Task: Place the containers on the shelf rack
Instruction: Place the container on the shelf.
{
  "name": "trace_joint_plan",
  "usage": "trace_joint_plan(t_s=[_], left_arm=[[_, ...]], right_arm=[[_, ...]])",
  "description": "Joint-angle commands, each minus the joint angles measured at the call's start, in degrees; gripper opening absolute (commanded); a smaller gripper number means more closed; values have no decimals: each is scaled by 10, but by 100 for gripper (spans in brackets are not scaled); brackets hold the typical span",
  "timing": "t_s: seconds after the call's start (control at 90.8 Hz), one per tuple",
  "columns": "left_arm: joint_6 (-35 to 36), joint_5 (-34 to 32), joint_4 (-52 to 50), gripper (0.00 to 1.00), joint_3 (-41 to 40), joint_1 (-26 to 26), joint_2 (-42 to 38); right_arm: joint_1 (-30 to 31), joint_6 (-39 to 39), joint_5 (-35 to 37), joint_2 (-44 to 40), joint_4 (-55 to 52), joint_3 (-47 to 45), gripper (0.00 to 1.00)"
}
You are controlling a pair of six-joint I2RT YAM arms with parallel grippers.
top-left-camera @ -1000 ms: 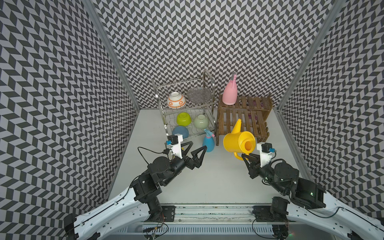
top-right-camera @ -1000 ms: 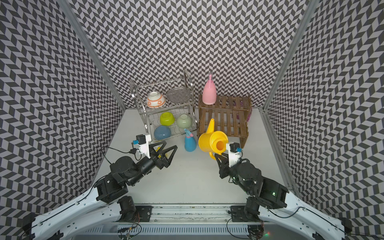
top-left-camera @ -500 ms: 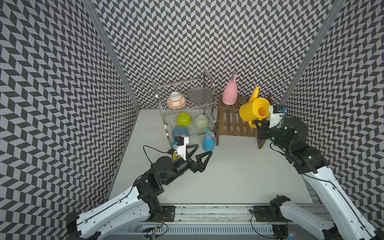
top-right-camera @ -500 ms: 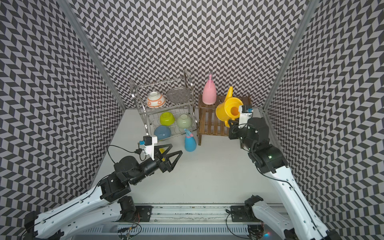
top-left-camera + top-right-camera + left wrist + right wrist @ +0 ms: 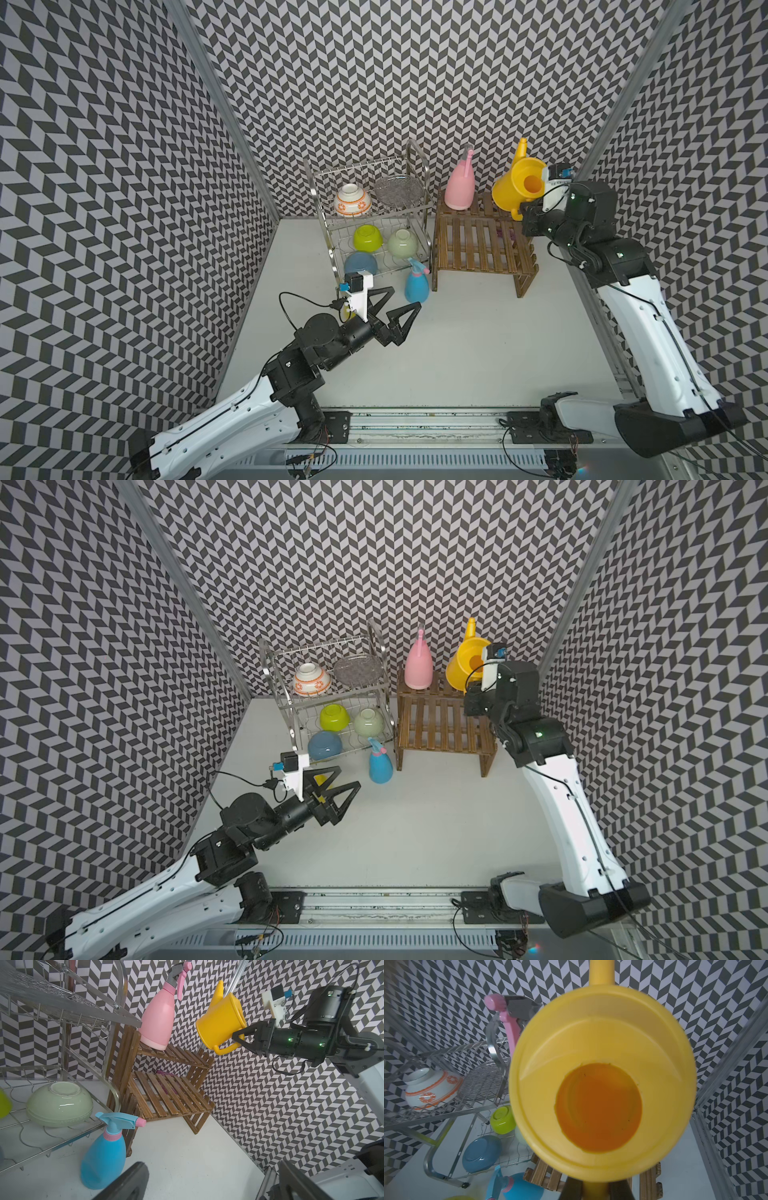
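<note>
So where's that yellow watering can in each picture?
A top view: yellow watering can, over the shelf rack's top step.
A top view: same place.
Left wrist: in the right hand, beside the pink spray bottle.
Right wrist: close up, mouth towards the camera.
Shared landmark: pink spray bottle.

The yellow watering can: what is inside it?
The yellow watering can looks empty: through its round opening only a bare orange bottom with a few dark specks shows. Its top covers the rest of the inside.
</note>
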Motion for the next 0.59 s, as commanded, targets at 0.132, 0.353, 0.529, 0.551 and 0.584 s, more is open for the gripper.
trace_joint_plan(t_s=[0.132,0.353,0.529,0.551,0.584], left_arm=[[3,-1,-4,100,-17,4,-37],[-4,-3,-10,100,-22,4,-46],[-3,-3,-8,100,-20,4,-42],[-3,-3,-7,100,-19,4,-42],[-2,-3,-7,100,-18,4,-39]], right_arm=[[-17,-22,29,49,12,48,3],[-19,-24,30,90,9,72,10],[-19,-31,46,108,5,80,14],[-19,-33,48,109,4,80,14],[-19,-34,52,112,4,82,15]])
